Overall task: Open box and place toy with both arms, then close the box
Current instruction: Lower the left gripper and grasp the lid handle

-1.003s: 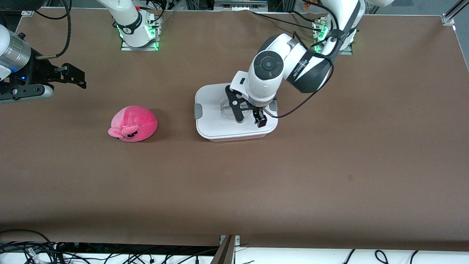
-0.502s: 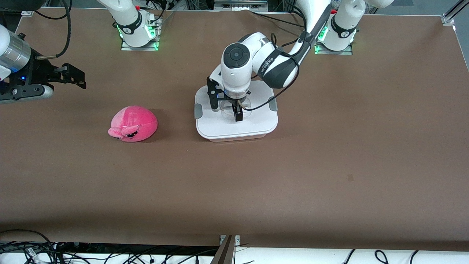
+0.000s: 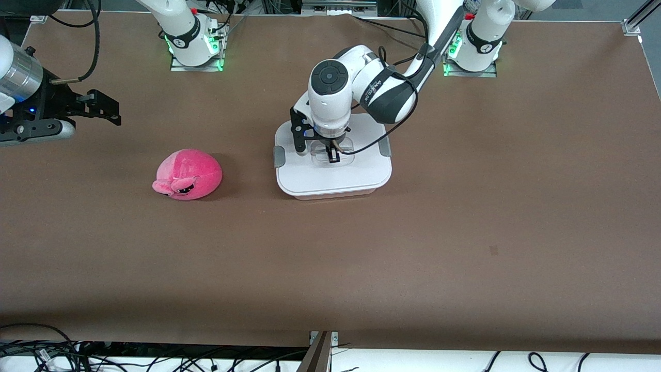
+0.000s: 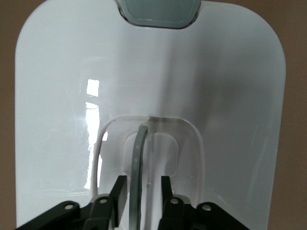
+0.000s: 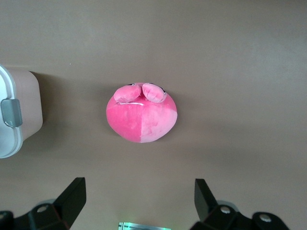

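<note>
Straddling the box [image 3: 333, 175] handle [image 4: 139, 158], left gripper [image 4: 140, 189] jaws spread, right gripper [image 5: 139, 194] waiting, spread wide.

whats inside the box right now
Cannot tell: the white lid still covers the box, and its pinkish base shows no contents. On top, the left tool sits open astride the lid's centre handle. The toy lies outside on the table.

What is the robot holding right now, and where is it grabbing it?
Nothing yet. The left gripper straddles the box lid's handle, still open. The right gripper waits open above the toy.
</note>
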Motion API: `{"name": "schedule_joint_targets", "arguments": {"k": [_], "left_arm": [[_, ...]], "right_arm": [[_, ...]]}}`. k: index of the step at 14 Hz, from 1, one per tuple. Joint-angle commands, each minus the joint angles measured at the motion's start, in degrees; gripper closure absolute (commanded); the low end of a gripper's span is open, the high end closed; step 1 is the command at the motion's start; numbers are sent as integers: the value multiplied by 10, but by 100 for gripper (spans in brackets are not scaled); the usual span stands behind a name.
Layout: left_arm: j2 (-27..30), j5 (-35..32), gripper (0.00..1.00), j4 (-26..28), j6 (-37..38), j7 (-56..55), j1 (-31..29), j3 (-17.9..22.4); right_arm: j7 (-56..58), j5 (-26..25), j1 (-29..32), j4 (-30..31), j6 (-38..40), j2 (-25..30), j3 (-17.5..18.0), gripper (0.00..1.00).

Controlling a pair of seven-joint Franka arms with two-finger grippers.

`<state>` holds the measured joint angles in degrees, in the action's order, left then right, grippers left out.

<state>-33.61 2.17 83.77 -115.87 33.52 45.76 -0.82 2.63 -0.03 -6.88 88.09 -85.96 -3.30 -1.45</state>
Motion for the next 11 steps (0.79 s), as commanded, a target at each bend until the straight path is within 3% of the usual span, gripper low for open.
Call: {"name": "schedule_joint_targets", "arguments": {"k": [1,7,11], "left_arm": [[19,-11,100,3,22,3,7,6],[38,-10,100,-16,56,4,11,6],[49,-9,100,-71,164,8,-18,13]], "right_arm": [[5,-1,11,-3,-1,0,9,0],[5,-2,11,-3,-1,0,9,0],[1,-7,8,-3,-3,0,10,0]]}}
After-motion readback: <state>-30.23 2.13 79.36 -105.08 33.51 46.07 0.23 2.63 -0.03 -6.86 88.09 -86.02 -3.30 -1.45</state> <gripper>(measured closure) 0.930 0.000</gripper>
